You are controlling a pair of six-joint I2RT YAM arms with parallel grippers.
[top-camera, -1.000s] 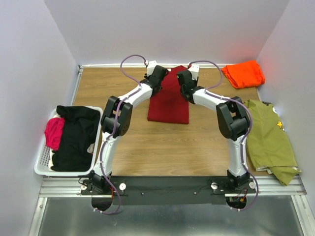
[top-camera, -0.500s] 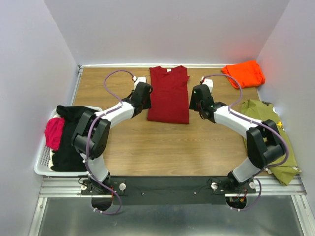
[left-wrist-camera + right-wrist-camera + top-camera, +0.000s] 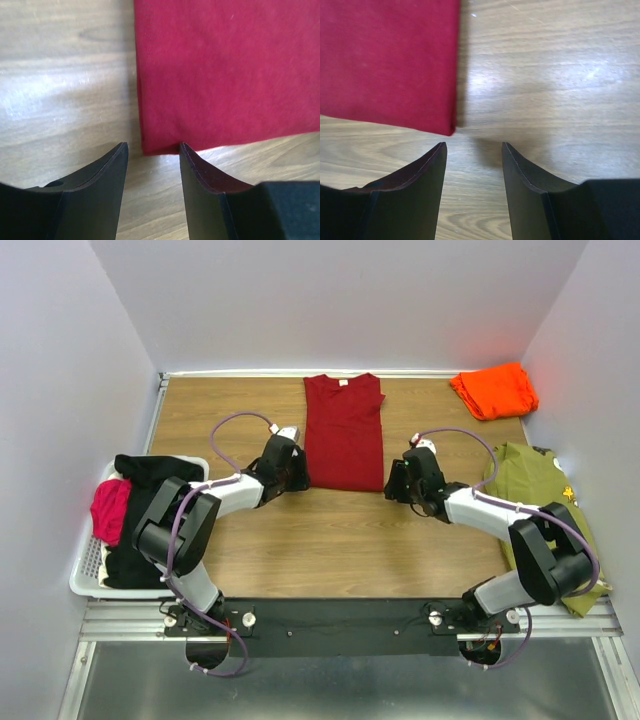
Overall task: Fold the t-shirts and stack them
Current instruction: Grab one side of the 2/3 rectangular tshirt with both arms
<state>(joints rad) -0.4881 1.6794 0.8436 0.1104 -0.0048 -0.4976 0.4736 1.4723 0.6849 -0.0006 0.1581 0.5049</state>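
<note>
Both arms have drawn back from the red shirt's collar end to its near hem since a second ago; the shirt, then partly covered by them, now lies flat in full view.

- Red shirt (image 3: 344, 435): folded to a long rectangle, sleeves tucked in, white neck label (image 3: 342, 382) at the far end, flat on the table (image 3: 330, 540).
- Left gripper (image 3: 297, 478): low at the red shirt's near-left corner. Jaws spread, nothing pinched; in the left wrist view the corner of the shirt (image 3: 225, 70) shows in the gap between the fingers (image 3: 107, 175).
- Right gripper (image 3: 392, 487): low at the near-right corner. Jaws spread, empty; in the right wrist view the shirt (image 3: 385, 60) corner sits just ahead of the fingers (image 3: 520, 175), over bare wood.
- Orange shirt (image 3: 493, 390): folded, far right of the red shirt, well apart.
- Olive shirt (image 3: 545, 510): spread out, right of the red shirt, overhanging the table's near edge.
- Basket (image 3: 85, 575): white, left of the red shirt, holding black cloth (image 3: 150, 515) and pink cloth (image 3: 110, 510).
</note>
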